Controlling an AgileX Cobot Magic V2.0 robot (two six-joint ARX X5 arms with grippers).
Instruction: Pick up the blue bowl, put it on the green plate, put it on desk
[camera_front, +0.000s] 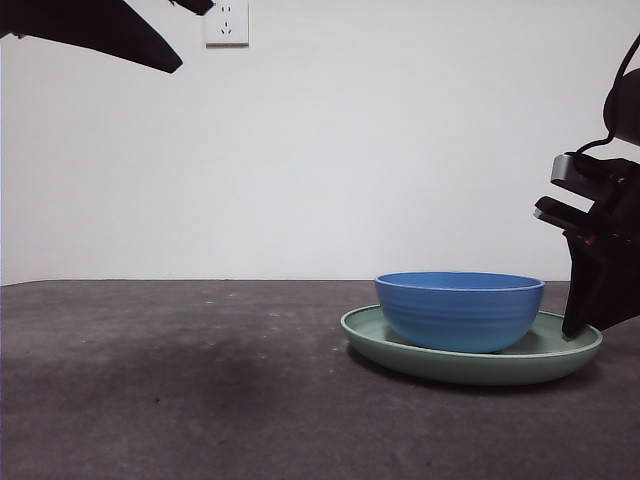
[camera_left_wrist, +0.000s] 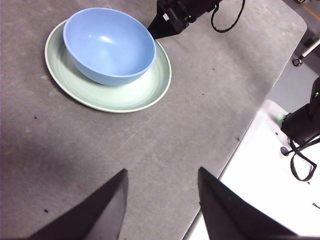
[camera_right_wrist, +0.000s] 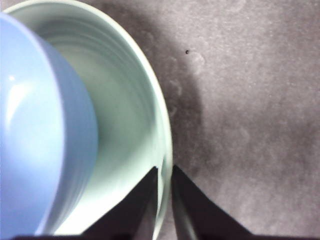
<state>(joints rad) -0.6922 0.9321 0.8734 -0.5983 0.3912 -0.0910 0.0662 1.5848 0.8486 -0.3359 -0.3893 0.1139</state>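
Two tools on show, and only one is down at the crockery. The right tool (camera_right_wrist: 164, 187) has its black jaws pinched in on the raised rim of the green plate (camera_right_wrist: 135, 145), one jaw inside the rim, one outside, with just a sliver of gap and the pale edge caught in it. From the front, that same tool (camera_front: 575, 325) drops in from the right edge, its tip touching the plate's (camera_front: 470, 365) right rim.

And the blue bowl (camera_front: 460, 310)? Sitting upright on the plate, off-centre, nudged away from the gripping side. The right wrist camera shows the bowl (camera_right_wrist: 35, 135) just beside the jaws but not touching them. Plate flat on the worktop (camera_front: 180, 380), right of centre.

Over on the other side, the left tool (camera_left_wrist: 162, 200) hangs high above the worktop (camera_left_wrist: 200, 110) with jaws spread wide and nothing between them, well apart from the bowl (camera_left_wrist: 107, 42) and plate (camera_left_wrist: 125, 95). In the front view it is only a dark tip at the top left corner (camera_front: 110, 30).
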